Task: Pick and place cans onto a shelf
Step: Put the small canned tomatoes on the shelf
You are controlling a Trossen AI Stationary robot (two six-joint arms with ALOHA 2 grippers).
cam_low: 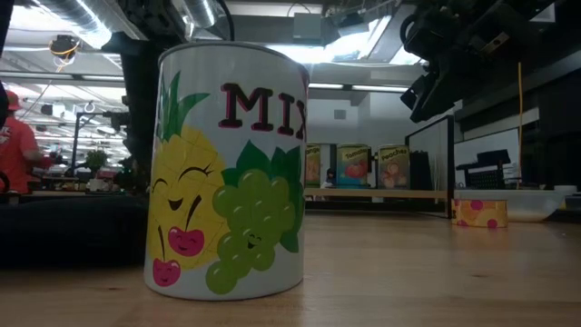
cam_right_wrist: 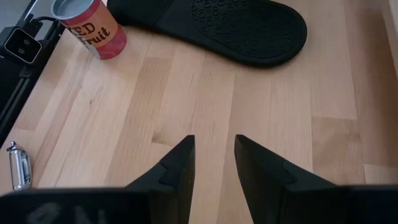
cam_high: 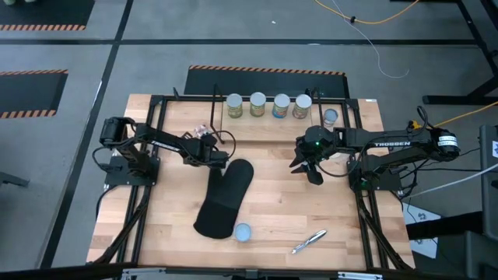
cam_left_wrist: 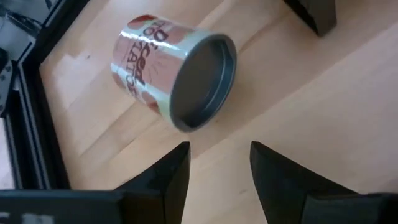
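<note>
The left tool [cam_left_wrist: 219,168] is partly open above a tipped-over can [cam_left_wrist: 171,71] on the desk [cam_high: 311,210]. The right tool [cam_right_wrist: 214,163], at 3 o'clock, is held partly open, empty.

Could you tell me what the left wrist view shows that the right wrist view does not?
Only the left wrist view shows a can lying on its side just ahead of the open left gripper, with nothing between its fingers. Only the right wrist view shows an upright can, a black slipper, a silvery pen-like item and the empty, open right gripper. Both show the wooden tabletop.
</note>
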